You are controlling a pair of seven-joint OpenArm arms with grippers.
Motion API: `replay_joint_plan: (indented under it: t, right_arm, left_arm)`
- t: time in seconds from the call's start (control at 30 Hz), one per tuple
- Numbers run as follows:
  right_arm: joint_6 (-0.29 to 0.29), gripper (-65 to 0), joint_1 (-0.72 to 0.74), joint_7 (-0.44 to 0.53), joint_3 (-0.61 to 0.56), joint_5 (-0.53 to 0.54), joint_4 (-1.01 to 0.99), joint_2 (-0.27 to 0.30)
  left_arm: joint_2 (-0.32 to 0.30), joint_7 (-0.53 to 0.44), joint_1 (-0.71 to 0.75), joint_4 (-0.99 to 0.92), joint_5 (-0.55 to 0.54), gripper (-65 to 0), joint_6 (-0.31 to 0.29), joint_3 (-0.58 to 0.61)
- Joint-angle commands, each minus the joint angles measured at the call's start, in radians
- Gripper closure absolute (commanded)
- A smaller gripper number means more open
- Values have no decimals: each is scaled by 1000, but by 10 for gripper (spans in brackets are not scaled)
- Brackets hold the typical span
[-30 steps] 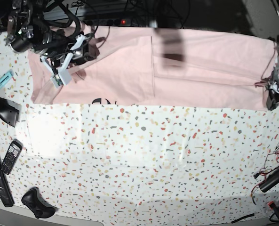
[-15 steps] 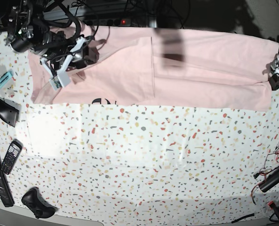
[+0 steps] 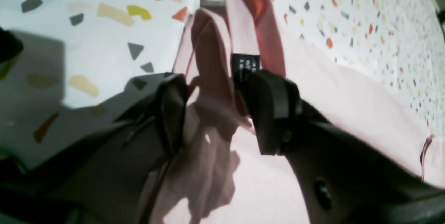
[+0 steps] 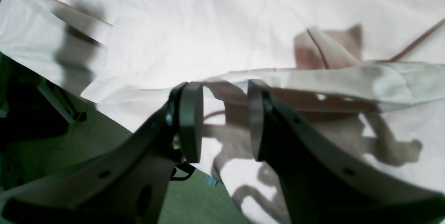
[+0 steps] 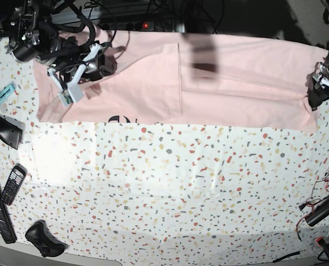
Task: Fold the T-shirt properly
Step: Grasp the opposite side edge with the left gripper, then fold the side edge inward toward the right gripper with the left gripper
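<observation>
The left tool (image 3: pixel 222 113) has its two dark, rounded fingers set wide around a bunched ridge of soft pink cotton beside a small black label (image 3: pixel 246 65), not yet gripping the T-shirt (image 5: pixel 208 83) at its edge. The right tool (image 4: pixel 224 119), flat disc-shaped pads partly apart, hovers over smooth, lightly creased fabric with nothing between them. The T-shirt lies as a long folded band across the far side of the glossy terrazzo-speckled bench (image 5: pixel 181 194).
</observation>
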Motion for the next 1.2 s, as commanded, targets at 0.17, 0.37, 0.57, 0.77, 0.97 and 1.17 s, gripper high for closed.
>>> replay_joint_plan:
  t: [0.17, 0.37, 0.57, 0.77, 0.97, 1.17]
  right_arm:
    - [11, -208, 5, 18, 3, 12, 15, 9]
    - [11, -208, 5, 19, 3, 12, 15, 9]
    - [11, -208, 5, 19, 3, 12, 15, 9]
    - [11, -208, 5, 19, 3, 12, 15, 9]
    - [31, -208, 5, 37, 4, 12, 15, 9]
    - [37, -208, 14, 64, 4, 12, 15, 9]
  left_arm:
    - [-11, 13, -5, 11, -5, -266, -9, -5]
    - [15, 47, -5, 11, -8, -244, -9, -5]
    - [27, 50, -6, 11, -7, -242, -9, -5]
    - [27, 36, -5, 11, -7, 0, -9, -5]
    - [-3, 10, -5, 30, -6, 0, -9, -5]
    - [-84, -34, -29, 68, 156, 0, -9, -5]
